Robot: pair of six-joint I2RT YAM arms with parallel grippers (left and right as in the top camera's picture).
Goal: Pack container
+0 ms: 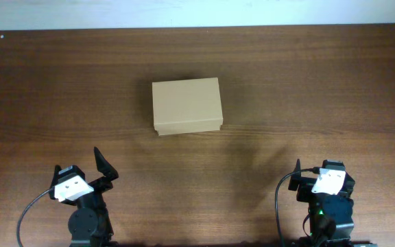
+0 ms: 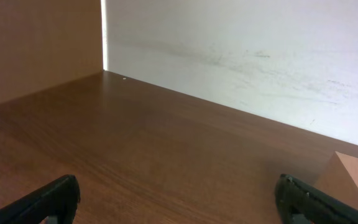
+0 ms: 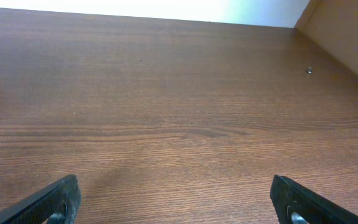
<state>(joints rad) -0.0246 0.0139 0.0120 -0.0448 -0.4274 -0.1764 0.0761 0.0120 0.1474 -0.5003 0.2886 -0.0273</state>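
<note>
- Dark wood table [image 1: 286, 82], with a pale wall [image 1: 197, 10] at the far edge.
- Left gripper [image 2: 179, 208]: jaws spread wide, holding nothing.
- Right gripper [image 3: 176, 202]: spread wide too, nothing between.
- Container [image 1: 186, 105] sits mid-table with its lid flap down, well apart from both.

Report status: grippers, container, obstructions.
Left gripper open, empty. Right gripper open, empty. Container lid down, mid-table, untouched. No obstruction seen.

Brown table [image 2: 166, 143] fills view. White wall [image 2: 247, 56] at 1 o'clock. Tan box [image 2: 353, 177] corner at 4 o'clock. At 6 o'clock, left gripper [image 2: 176, 202], fingers [image 2: 55, 198] far apart.
</note>
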